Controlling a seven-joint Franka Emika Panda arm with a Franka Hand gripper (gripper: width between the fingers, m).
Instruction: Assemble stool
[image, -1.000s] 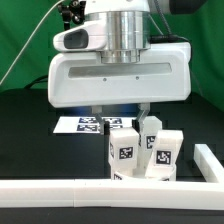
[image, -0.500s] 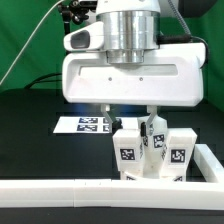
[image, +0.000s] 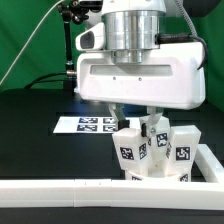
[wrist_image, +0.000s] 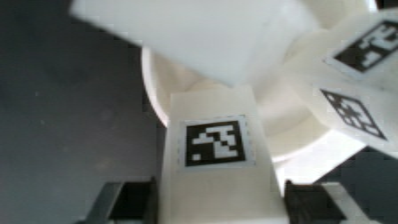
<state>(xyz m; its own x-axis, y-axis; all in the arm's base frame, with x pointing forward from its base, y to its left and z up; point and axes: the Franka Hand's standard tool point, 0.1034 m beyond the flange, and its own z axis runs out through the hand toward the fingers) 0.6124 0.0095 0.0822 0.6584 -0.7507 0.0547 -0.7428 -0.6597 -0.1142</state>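
The white stool stands upside down in the exterior view, its three tagged block legs (image: 133, 150) pointing up from the round seat (image: 140, 177). My gripper (image: 133, 121) hangs straight over it, its fingers down either side of the front leg's top. In the wrist view that leg (wrist_image: 217, 140) fills the gap between the two dark fingers (wrist_image: 135, 200), which sit against its sides, so the gripper (wrist_image: 217, 203) is shut on it. The curved seat rim (wrist_image: 157, 95) and two more tagged legs (wrist_image: 361, 105) show around it.
The long white L-shaped rail (image: 60, 191) runs along the front and turns up the exterior view's right side (image: 212, 160), close to the stool. The marker board (image: 85, 125) lies on the black table behind the stool, to the exterior view's left.
My gripper has moved toward the exterior view's right, and the stool has slid with it, closer to the rail's corner.
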